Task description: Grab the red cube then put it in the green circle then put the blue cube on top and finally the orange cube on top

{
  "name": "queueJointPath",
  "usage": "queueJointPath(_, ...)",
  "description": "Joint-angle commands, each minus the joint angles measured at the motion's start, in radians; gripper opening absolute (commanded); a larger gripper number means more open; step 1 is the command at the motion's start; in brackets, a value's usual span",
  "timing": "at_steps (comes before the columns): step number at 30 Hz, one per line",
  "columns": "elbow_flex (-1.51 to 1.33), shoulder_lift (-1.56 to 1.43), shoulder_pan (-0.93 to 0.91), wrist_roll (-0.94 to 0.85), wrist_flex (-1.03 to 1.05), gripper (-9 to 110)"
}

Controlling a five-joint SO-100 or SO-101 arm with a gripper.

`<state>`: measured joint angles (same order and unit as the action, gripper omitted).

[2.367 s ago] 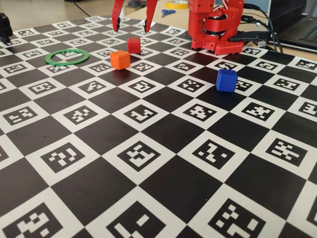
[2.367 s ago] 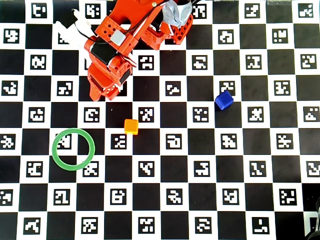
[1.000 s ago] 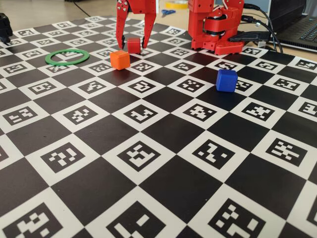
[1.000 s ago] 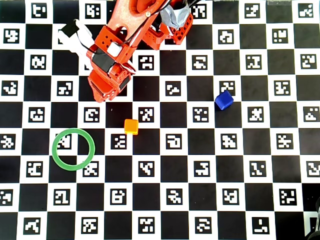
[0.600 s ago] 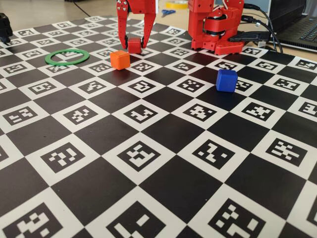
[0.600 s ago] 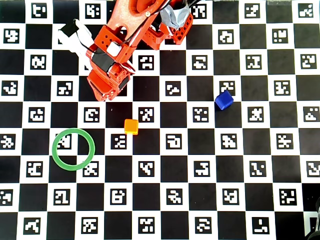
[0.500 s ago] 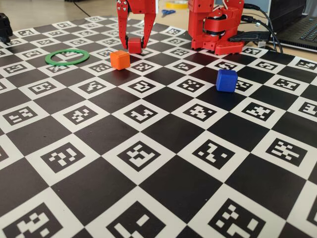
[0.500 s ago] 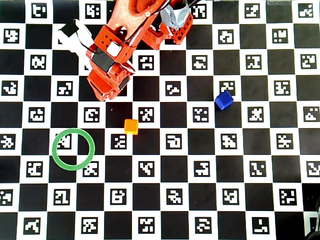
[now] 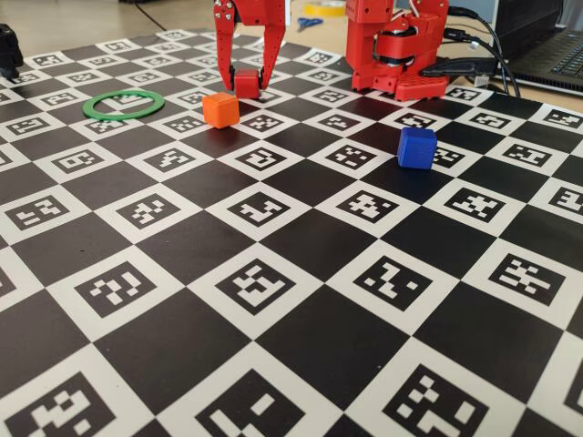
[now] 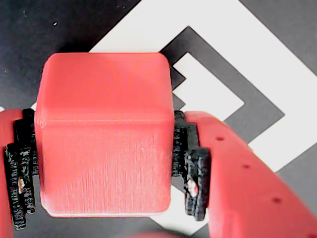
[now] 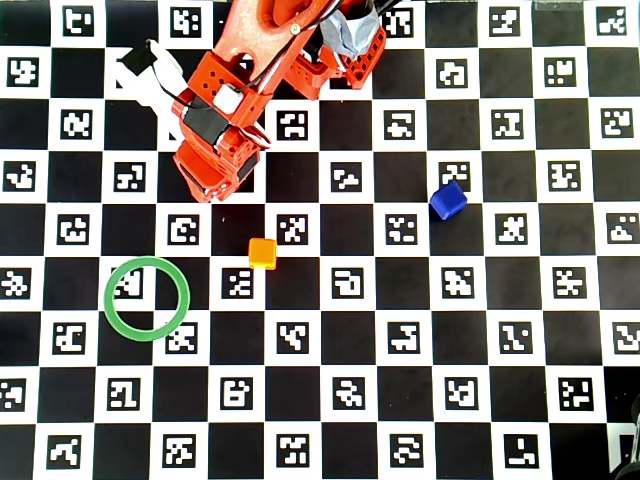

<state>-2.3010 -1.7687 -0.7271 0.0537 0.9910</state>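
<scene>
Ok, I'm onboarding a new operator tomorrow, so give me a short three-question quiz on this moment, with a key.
1. True or false: the green circle already has a cube inside it.
2. Multiple choice: in the wrist view, what sits between the end effector fingers? A) the orange cube B) the red cube C) the blue cube
3. In the overhead view, which loose cube lies nearer the green circle?

Key
1. False: the ring is empty.
2. B: the red cube, touched by the pads on both sides and apparently not lifted.
3. The orange cube; the blue cube lies far to the right.
</scene>
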Motion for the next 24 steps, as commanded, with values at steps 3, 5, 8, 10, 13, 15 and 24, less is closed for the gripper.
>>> queueJointPath(3, 0.005, -0.006, -0.020, -0.038, -0.025, 8)
queueJointPath(5, 0.012, -0.005, -0.020, -0.040, -0.025, 8)
queueJointPath(8, 0.046, -0.005, -0.017, -0.048, 0.003, 7)
queueJointPath(10, 0.087, -0.009, -0.020, -0.061, 0.043, 7)
queueJointPath(13, 0.173, -0.014, -0.035, -0.086, 0.107, 6)
queueJointPath(15, 0.242, -0.008, -0.044, -0.104, 0.152, 6)
queueJointPath(24, 0.572, 0.072, -0.066, -0.224, 0.345, 7)
